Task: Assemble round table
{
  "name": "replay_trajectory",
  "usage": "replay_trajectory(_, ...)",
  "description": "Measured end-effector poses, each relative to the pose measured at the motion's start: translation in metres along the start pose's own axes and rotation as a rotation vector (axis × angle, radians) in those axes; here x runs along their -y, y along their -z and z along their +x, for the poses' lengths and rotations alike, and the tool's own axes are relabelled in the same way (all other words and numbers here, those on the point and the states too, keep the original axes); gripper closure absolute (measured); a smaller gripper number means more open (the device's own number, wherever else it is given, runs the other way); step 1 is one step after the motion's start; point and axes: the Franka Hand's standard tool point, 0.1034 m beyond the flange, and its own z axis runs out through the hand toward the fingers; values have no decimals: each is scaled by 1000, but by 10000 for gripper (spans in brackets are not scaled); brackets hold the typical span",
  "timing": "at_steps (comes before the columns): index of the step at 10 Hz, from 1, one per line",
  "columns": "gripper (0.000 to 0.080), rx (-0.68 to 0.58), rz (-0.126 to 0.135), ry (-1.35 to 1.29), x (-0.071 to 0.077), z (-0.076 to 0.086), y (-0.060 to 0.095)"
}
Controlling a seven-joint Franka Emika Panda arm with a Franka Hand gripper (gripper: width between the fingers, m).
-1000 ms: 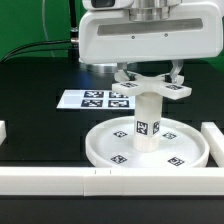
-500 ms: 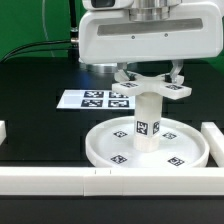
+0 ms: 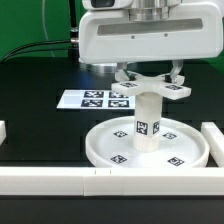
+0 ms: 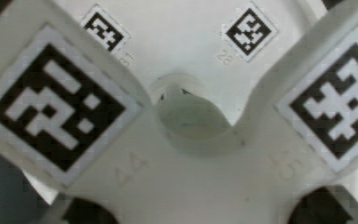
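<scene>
Round table (image 3: pixel 148 128): your set sits in the front right corner of the work area. The disc (image 3: pixel 95 152) lies flat with its rim up, the post (image 3: pixel 148 110) stands upright at its centre, and the cross-shaped piece (image 3: pixel 150 90) sits at the post's top.
Gripper (image 3: pixel 150 74): it hangs directly over the cross-shaped piece, with its fingers (image 3: pixel 122 72) reaching down on either side. You cannot tell from either view whether they are clamped on the piece or only flanking it.
Risk, seating: the cross may not be square on the post. The wrist view shows the post top between two tagged arms, but not whether the joint is home.
Risk, tipping: any sideways pull from the arm could lean the post, or drag the disc if the post is fixed to it.
Risk, letting go: if you release before the piece is seated, it could fall into the disc.
Surface: the black tabletop (image 3: pixel 40 130) looks matt and flat.
Room: white bars (image 3: pixel 50 180) fence the front and the exterior view's right, close to the disc's rim. The marker board (image 3: pixel 85 98) lies behind, apart from the disc. A green backdrop (image 3: pixel 20 20) and a cable (image 3: pixel 40 45) sit further back.
</scene>
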Motion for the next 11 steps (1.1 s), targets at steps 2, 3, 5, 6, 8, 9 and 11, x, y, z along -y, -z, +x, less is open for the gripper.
replay_trajectory(2, 348, -32, 23, -221, 1, 2, 0)
replay_trajectory(3, 348, -55, 47, -386, 1, 3, -1)
replay_trajectory(5, 348, -84, 97, -639, 1, 3, -1)
replay_trajectory(6, 348, -98, 121, -760, 1, 2, -1)
replay_trajectory(8, 348, -88, 160, -990, 3, 2, -1)
replay_trajectory(9, 348, -79, 173, -1089, 2, 2, -1)
replay_trajectory(11, 348, -62, 196, -1252, 1, 3, -1)
